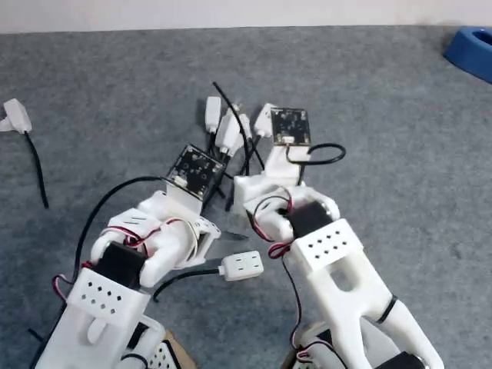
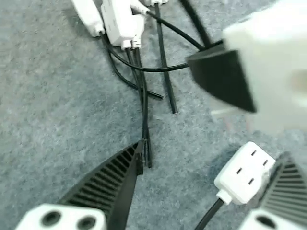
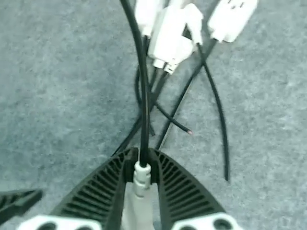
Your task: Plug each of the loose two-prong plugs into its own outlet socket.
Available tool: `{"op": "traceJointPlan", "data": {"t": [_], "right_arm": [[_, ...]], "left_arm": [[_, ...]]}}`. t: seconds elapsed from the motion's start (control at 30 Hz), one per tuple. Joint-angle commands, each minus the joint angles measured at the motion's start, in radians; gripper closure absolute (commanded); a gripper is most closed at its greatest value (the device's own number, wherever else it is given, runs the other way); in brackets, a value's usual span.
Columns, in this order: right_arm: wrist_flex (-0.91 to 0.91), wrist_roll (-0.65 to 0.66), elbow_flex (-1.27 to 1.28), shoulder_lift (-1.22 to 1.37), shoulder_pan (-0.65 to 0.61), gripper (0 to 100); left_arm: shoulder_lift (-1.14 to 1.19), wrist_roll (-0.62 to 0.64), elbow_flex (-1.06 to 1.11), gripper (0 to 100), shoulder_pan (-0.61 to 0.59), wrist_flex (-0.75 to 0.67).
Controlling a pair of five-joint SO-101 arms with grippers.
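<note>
My right gripper (image 3: 141, 155) is shut on a white two-prong plug (image 3: 138, 184), whose black cord (image 3: 143, 96) runs ahead over the carpet. A white outlet socket (image 1: 242, 265) on a black cord lies between the two arms. In the left wrist view this socket (image 2: 244, 173) lies close by one finger of my open left gripper (image 2: 213, 153), which holds nothing. The right gripper (image 2: 225, 81) hangs a little above and beyond the socket. A cluster of white plugs and sockets (image 1: 225, 124) lies just beyond both grippers, with another outlet (image 3: 232, 14) at its edge.
One more white plug (image 1: 15, 115) with a black cord lies far left on the grey carpet. A blue container (image 1: 473, 50) sits at the back right corner. Loose black cords (image 2: 144, 96) cross the carpet between the grippers and the cluster.
</note>
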Motion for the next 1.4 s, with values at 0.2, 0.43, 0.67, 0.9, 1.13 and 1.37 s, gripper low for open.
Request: {"op": "traceJointPlan", "data": {"t": [0.2,0.43,0.67,0.9,1.13,1.37], "right_arm": [[0.015,-0.040,-0.008,-0.036,-0.107,99.2],[0.130,0.005,-0.088,-0.036,-0.079,99.2],[0.325,0.095,-0.225,-0.036,-0.038,99.2],[0.420,0.130,-0.271,-0.036,-0.038,99.2],[0.421,0.130,-0.266,-0.036,-0.038,99.2],[0.381,0.210,-0.260,-0.027,0.050,99.2]], "left_arm": [[-0.001,-0.012,0.030,59,0.022,-0.118],[-0.001,-0.040,0.074,59,-0.099,-0.184],[-0.001,-0.041,0.076,59,-0.134,-0.186],[-0.001,-0.040,0.076,59,-0.139,-0.183],[-0.001,-0.040,0.076,59,-0.140,-0.181],[-0.001,-0.040,0.076,59,-0.140,-0.181]]}}
